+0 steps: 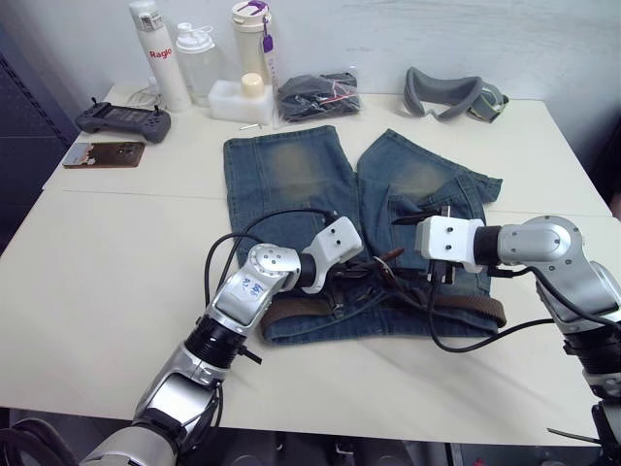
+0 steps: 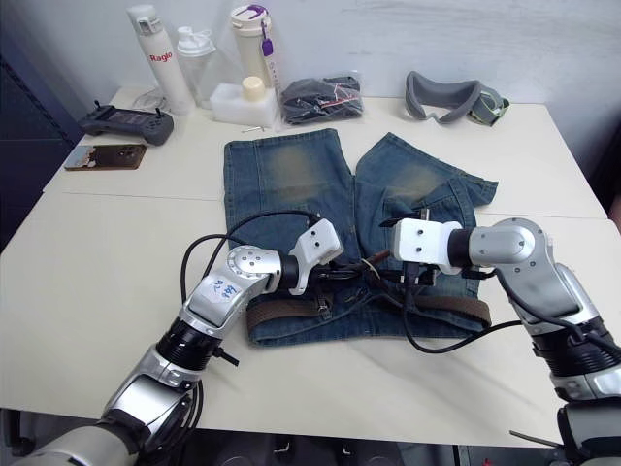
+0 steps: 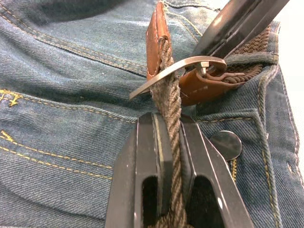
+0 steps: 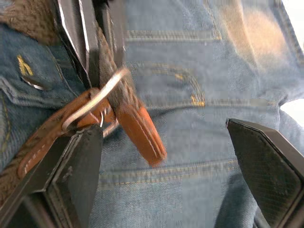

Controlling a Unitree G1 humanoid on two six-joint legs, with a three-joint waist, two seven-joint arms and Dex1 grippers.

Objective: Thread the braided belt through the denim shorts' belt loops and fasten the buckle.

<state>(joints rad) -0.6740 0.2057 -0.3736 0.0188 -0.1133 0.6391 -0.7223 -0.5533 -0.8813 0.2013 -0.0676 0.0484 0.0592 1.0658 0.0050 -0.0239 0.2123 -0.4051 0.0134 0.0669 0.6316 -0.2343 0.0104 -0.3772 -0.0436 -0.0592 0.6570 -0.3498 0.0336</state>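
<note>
A pair of faded blue denim shorts (image 1: pixel 320 194) with yellowish worn patches on both legs is laid flat on the cream desk (image 1: pixel 107 291), its waistband turned toward the near edge and its legs toward the far edge. A long dark-brown braided belt (image 1: pixel 466 309) is seen running along that waistband, passing under narrow blue denim belt loops (image 3: pixel 259 58). Its tan leather tip (image 4: pixel 142 133) has been passed through the curved silver metal buckle (image 3: pixel 178 71) at the middle of the waistband, just beside the shorts' round metal button (image 3: pixel 227 144).

The left gripper (image 3: pixel 168 137) is seen clamped on the braided strap just short of the buckle, the cord pinched between its two black fingers (image 3: pixel 142 161). The right gripper (image 4: pixel 166 156) is held spread wide over the shorts' front, with the leather tip lying between its fingers (image 4: pixel 266 156) and untouched by them; the buckle lies just beside its other finger.

Along the far edge of the desk, well apart from the shorts, stand a white bottle (image 1: pixel 160 53), a dark bundle in clear plastic (image 1: pixel 315 95) and a grey headset (image 1: pixel 451 94). A black handheld controller (image 1: pixel 123 120) lies near the far left corner.
</note>
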